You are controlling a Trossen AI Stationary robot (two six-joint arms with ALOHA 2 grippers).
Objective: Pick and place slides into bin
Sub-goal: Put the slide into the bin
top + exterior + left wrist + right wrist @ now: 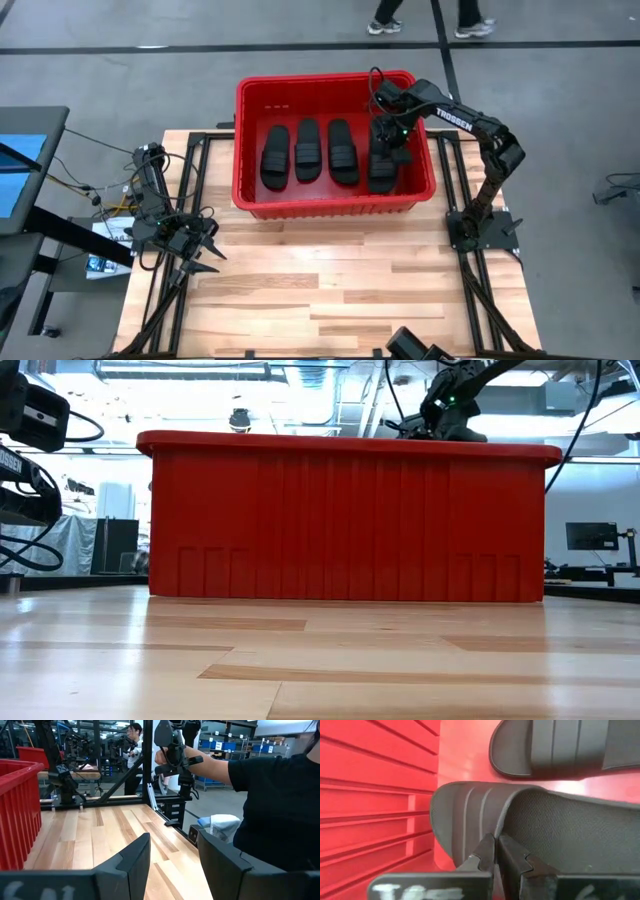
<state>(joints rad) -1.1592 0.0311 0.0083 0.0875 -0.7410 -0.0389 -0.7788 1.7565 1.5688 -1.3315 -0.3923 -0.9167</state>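
Note:
Four black slides are inside the red bin (335, 207). Three slides (308, 150) lie side by side on its floor. The fourth slide (382, 172) is at the bin's right wall, under my right gripper (390, 137), which reaches down into the bin and is shut on it. The right wrist view shows that slide (560, 830), a neighbouring slide (555, 745) and the bin's ribbed wall (370, 795). My left gripper (200, 245) is open and empty over the table's left side, outside the bin; it also shows in the left wrist view (172, 855). My right gripper pinches the edge of the fourth slide's ribbed strap (496, 827) between its two fingers, one finger on the strap's outer face and one on its inner face. The fingers come from above. Whether the sole rests on the bin floor, I cannot tell.
The bin stands at the far middle of the wooden table (330, 290) and fills the low view (340, 520). Bare wood lies between it and the near edge. A person in a black shirt (280, 805) stands beside the table past my left gripper. Black frame rails (190, 160) flank the table.

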